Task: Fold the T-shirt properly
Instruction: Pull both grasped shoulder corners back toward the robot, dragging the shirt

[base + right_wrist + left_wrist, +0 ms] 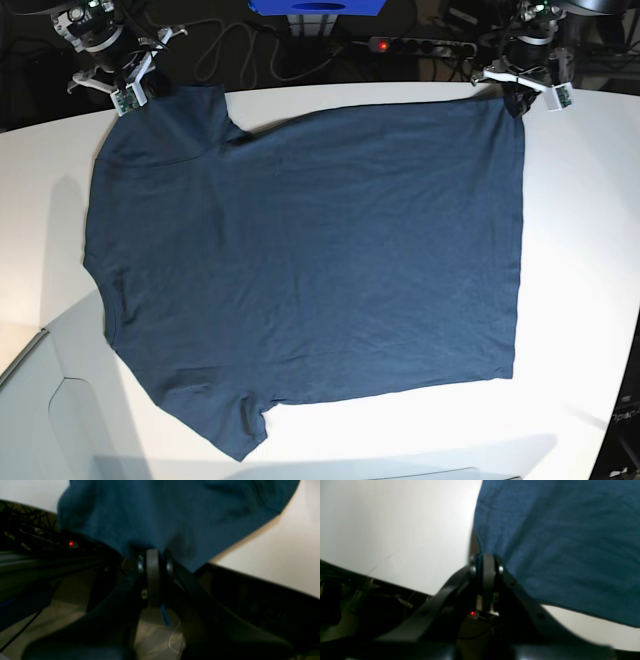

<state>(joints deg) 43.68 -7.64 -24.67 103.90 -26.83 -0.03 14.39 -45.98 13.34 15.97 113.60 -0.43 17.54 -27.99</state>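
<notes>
T-shirt (310, 270) far corners apparently pinched by left end effector (517, 98) and right end effector (152, 90).

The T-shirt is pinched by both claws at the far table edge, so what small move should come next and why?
Probably lift both corners slightly and carry them toward the near edge. The left claw and right claw are each shut on a far corner of the T-shirt, which lies spread flat on the table, not yet folded.
</notes>
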